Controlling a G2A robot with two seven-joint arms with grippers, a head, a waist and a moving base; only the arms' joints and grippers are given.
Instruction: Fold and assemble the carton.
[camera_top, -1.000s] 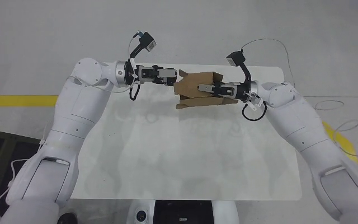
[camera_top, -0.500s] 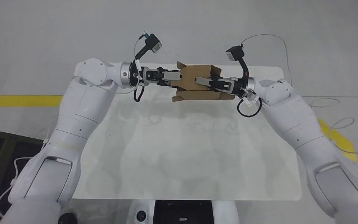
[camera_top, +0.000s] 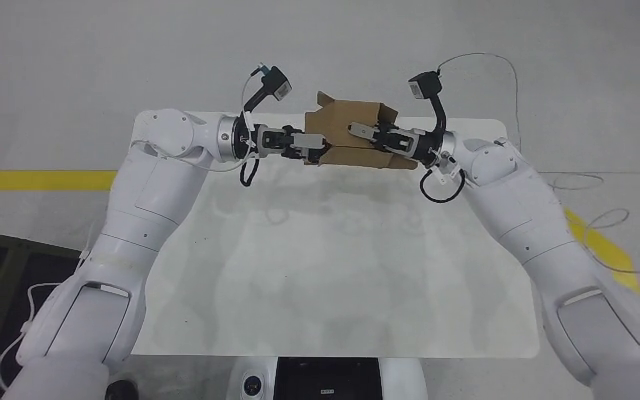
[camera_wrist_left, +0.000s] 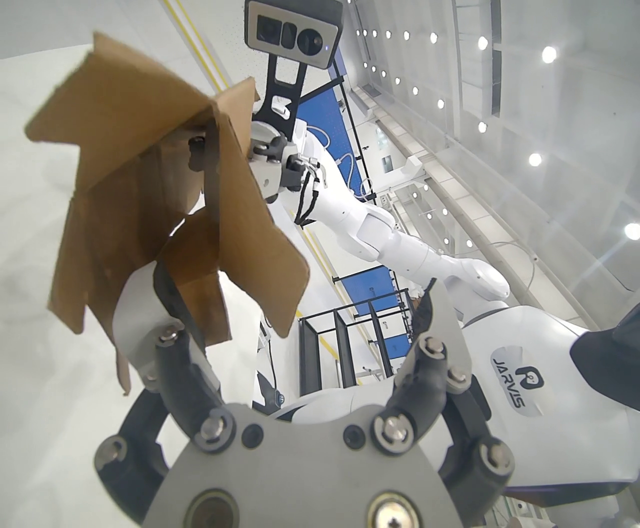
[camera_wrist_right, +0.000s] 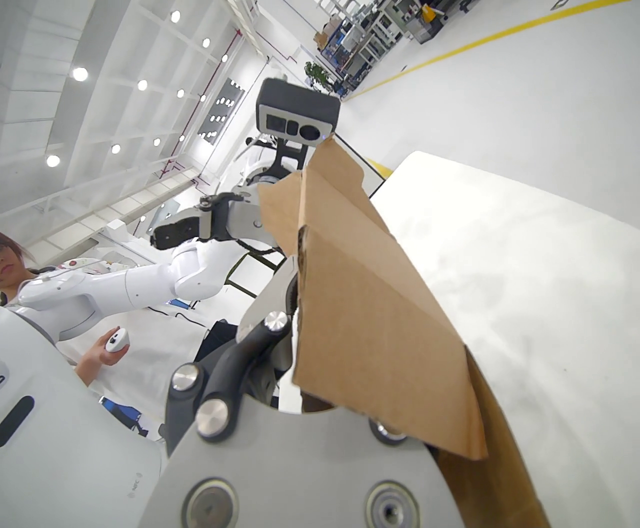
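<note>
The carton (brown, half-opened, flaps splayed) hangs between the two arms over the far edge of the white worktop; the right fingers are clamped on one of its walls, one finger inside and one lying on the outside; the left fingers stand wide apart, gripping nothing; one of them touches a loose flap, the other is well clear of the cardboard; the carton's open end faces the left arm, with its flaps not yet folded in.
</note>
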